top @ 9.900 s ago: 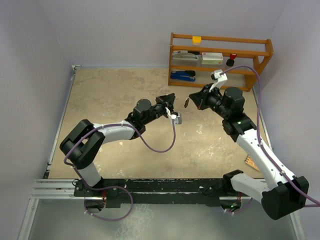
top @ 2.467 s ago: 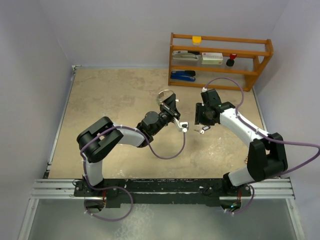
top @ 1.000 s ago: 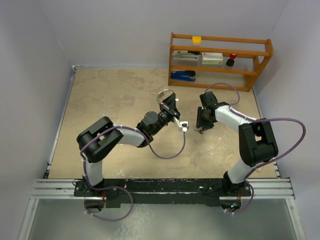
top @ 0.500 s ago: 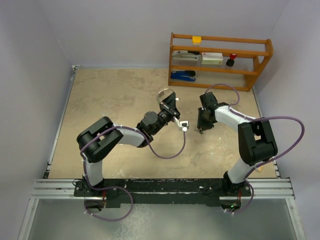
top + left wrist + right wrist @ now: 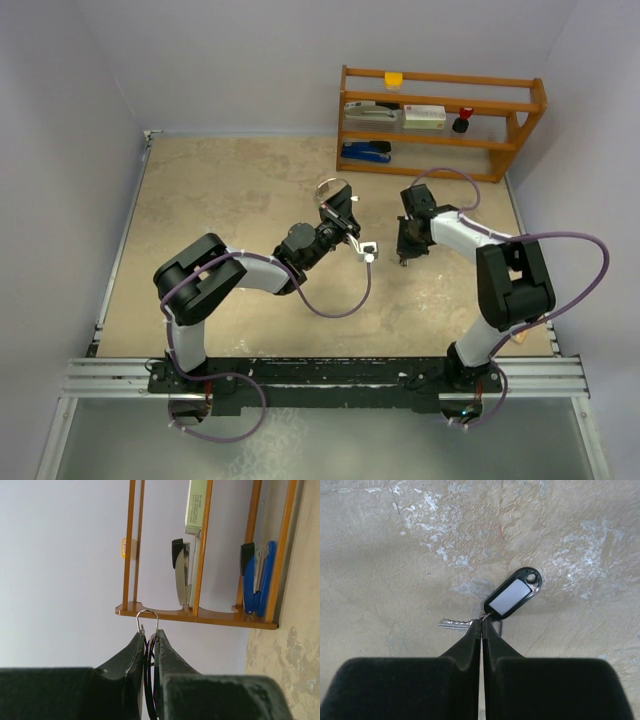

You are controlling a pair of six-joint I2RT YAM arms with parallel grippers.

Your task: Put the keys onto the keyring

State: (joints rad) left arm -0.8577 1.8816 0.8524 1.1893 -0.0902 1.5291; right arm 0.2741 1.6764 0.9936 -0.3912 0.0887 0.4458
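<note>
My left gripper (image 5: 338, 203) is lifted off the table and shut on the keyring (image 5: 325, 186). In the left wrist view its silver wire loop (image 5: 148, 614) sticks out past the fingertips (image 5: 137, 642). My right gripper (image 5: 404, 255) is down at the table, shut at the head of a silver key (image 5: 456, 624). This key carries a black tag with a white label (image 5: 512, 594). In the right wrist view the jaws stand closed at the small link between key and tag. No green-headed key is in view.
A wooden rack (image 5: 440, 120) stands at the back right with a blue stapler (image 5: 365, 152), a grey stapler, a box and small items. The rack also shows in the left wrist view (image 5: 200, 616). The grey walls close in on both sides.
Ten seconds ago both grippers were held up facing each other. Since then the right arm has come down over the key on the table. Only the right arm has moved in the last half second.
</note>
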